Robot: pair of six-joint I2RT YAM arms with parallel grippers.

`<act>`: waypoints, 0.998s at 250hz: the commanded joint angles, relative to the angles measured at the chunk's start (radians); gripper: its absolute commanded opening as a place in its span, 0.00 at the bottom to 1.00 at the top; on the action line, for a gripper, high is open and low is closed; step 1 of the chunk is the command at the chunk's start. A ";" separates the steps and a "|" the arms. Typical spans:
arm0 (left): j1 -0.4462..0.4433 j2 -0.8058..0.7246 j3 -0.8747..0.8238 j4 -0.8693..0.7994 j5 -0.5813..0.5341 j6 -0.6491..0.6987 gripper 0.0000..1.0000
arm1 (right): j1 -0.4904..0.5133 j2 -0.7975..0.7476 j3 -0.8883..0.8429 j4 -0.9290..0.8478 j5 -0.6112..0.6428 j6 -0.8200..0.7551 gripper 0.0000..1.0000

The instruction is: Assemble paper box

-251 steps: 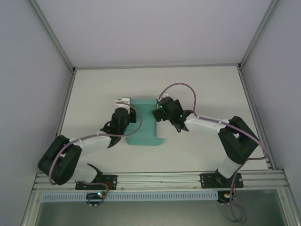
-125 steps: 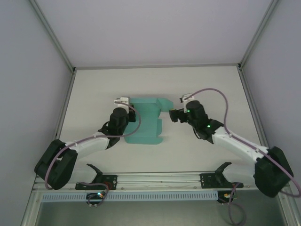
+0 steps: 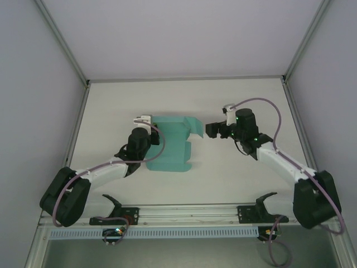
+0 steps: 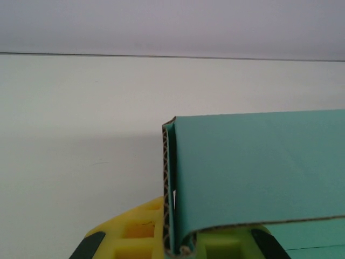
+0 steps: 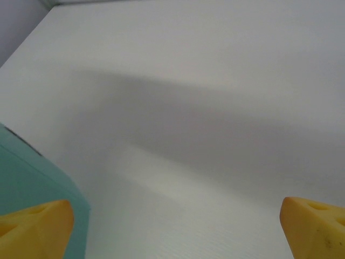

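You have the left end effector (image 4: 178,245) pinching a doubled-over edge at the far left corner of the paper box (image 3: 170,148). The box is teal card lying near the middle of the surface (image 3: 240,100). Your right end effector (image 3: 212,129) is spread wide, just beside the box's far right flap.

Lab cell: white-walled enclosure (image 3: 184,33), aluminium rail (image 3: 189,213).

box: teal-green matte card paper box (image 3: 170,151), unmarked, tan corrugated cut edge | table: plain white flat tabletop (image 3: 240,100) | pads: yellow plastic finger pads (image 5: 38,224) | arms: black-and-white robot arms (image 3: 281,162)
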 commanded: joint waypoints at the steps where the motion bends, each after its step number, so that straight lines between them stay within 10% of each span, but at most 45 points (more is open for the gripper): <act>1: 0.009 -0.021 -0.006 -0.003 0.020 -0.019 0.00 | 0.002 0.088 0.067 -0.003 -0.216 -0.053 0.97; 58: 0.010 0.004 -0.004 0.021 0.029 -0.030 0.00 | 0.066 0.212 0.165 0.017 -0.403 -0.079 0.93; 250: -0.011 0.063 0.009 0.062 -0.030 -0.099 0.00 | 0.284 0.468 0.375 0.148 -0.209 0.143 0.66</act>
